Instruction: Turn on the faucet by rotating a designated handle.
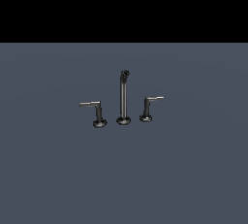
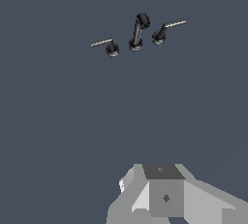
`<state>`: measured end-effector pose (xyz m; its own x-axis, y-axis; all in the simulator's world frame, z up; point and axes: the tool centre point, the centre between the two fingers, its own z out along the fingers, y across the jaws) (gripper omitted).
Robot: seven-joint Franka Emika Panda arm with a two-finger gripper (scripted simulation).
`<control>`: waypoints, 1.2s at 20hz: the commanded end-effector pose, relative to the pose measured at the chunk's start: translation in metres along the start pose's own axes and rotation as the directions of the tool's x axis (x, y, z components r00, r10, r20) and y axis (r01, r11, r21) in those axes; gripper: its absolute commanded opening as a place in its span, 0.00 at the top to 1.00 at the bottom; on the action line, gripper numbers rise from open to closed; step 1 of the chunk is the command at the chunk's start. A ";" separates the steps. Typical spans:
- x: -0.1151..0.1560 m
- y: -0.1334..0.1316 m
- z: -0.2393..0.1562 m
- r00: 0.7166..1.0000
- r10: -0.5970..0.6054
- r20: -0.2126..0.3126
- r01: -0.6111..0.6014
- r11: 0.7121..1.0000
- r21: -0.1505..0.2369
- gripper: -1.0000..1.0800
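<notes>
Faucet (image 1: 123, 99) mid-frame on tabletop (image 1: 58, 179), designated handle (image 1: 95, 111) left of spout (image 1: 124, 97) in exterior view; gripper (image 2: 164, 196) well apart, fingers' state cannot tell; approach lever end, push sideways about its post, avoid spout

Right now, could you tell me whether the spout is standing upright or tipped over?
Upright: the spout rises straight from its round base, bent tip at the top, between the two lever handles.

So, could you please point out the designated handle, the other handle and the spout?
designated handle (image 1: 91, 104), exterior view, on its lever.
other handle (image 1: 147, 106), exterior view, on its post.
spout (image 1: 123, 97), exterior view, on its upright tube.
</notes>
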<state>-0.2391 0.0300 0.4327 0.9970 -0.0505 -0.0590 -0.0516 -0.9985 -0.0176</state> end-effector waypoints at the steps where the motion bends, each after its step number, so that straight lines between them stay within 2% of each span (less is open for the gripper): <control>1: 0.003 -0.007 0.010 0.999 0.038 -0.001 -0.038 0.999 0.001 1.00; 6: 0.014 -0.026 0.034 0.991 0.137 -0.005 -0.137 0.991 0.004 1.00; 12: 0.031 -0.049 0.066 0.965 0.263 -0.010 -0.263 0.965 0.008 1.00; 18: 0.052 -0.070 0.098 0.923 0.385 -0.014 -0.385 0.923 0.014 1.00; 24: 0.075 -0.088 0.129 0.867 0.499 -0.017 -0.499 0.867 0.020 1.00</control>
<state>-0.1731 0.1120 0.3097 0.8566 -0.5141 -0.0445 -0.5148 -0.8573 -0.0052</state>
